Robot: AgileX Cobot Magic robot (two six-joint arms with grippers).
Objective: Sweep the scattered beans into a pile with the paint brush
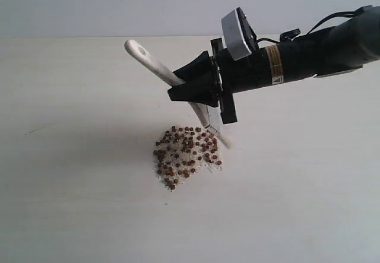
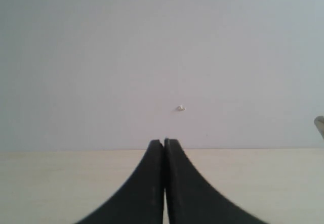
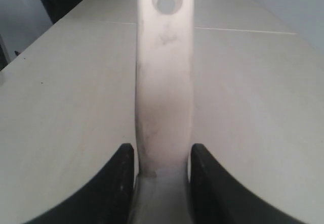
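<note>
Starting left: what does the paint brush [image 1: 155, 67] look like? (M)
Pale wooden handle with a hole at its end, slanting up-left. Silver ferrule and cream bristles point down-right, tips at the upper right rim of the beans [image 1: 185, 156]. (K)
Beans? (M)
Tiny reddish-brown ones, loosely heaped with whitish crumbs, mid table [image 1: 71, 203]. A few strays sit at the lower left rim. (K)
Grip? (M)
Right gripper [image 1: 189, 86] pinches the brush across the handle's base, just above the ferrule. The right wrist view shows the handle running straight out between both fingers. Left gripper [image 2: 164, 144] has its fingers pressed together, pointing toward the wall [image 2: 101, 57]. (K)
Room? (M)
Bare tabletop all round the heap, widest on the left. The far table edge meets the wall well behind. Right arm [image 1: 309, 55] fills the upper right. (K)
</note>
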